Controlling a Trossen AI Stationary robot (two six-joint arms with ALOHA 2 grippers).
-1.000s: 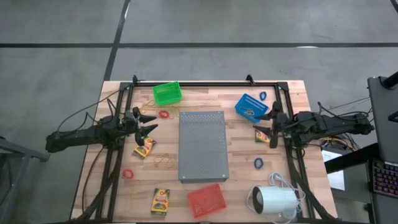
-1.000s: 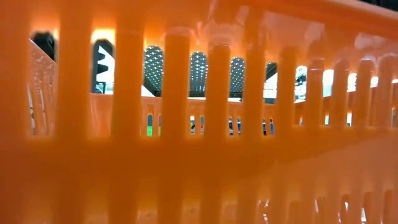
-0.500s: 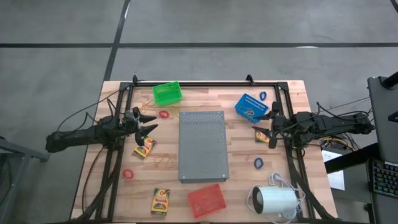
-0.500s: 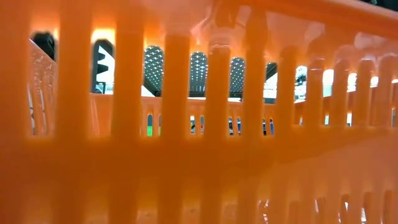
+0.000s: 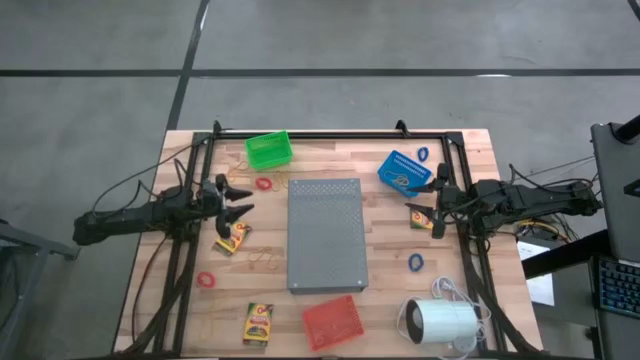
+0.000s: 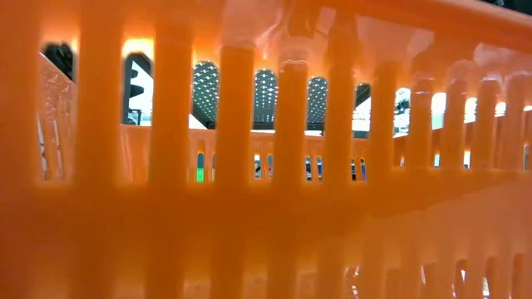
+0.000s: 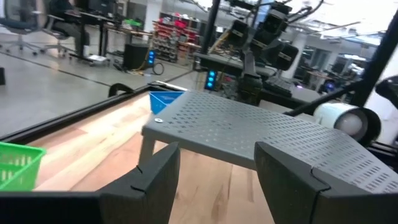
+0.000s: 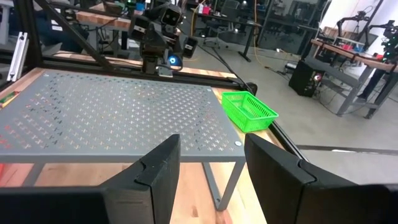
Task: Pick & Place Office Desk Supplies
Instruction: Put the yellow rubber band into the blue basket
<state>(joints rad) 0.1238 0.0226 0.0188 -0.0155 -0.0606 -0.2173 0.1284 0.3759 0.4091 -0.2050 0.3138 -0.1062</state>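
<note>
A: Surfaces, quick. Pale wood-plank tabletop, black metal frame around it. Middle: flat grey perforated slab on legs, rectangular. Three slotted plastic baskets: green, blue, red. The low view is filled by the orange-glowing slats of a basket wall.

B: Supplies?

A: Small flat yellow crayon boxes: one just left of the slab, by the left hand, one at the near edge beside the red basket, one right of the slab, by the right hand. Red rubber rings: one near the green basket, one on the left side. Blue rings: one right of the slab, one by the blue basket. Thin tan bands at the slab's left edge. White smooth cylinder with a cord, near right corner.

B: Arms?

A: Both stretched low and level, pointing inward at the slab. Left hand spread, nothing between its fingers. Right hand spread too, nothing pinched, hovering just by the right crayon box.
</note>
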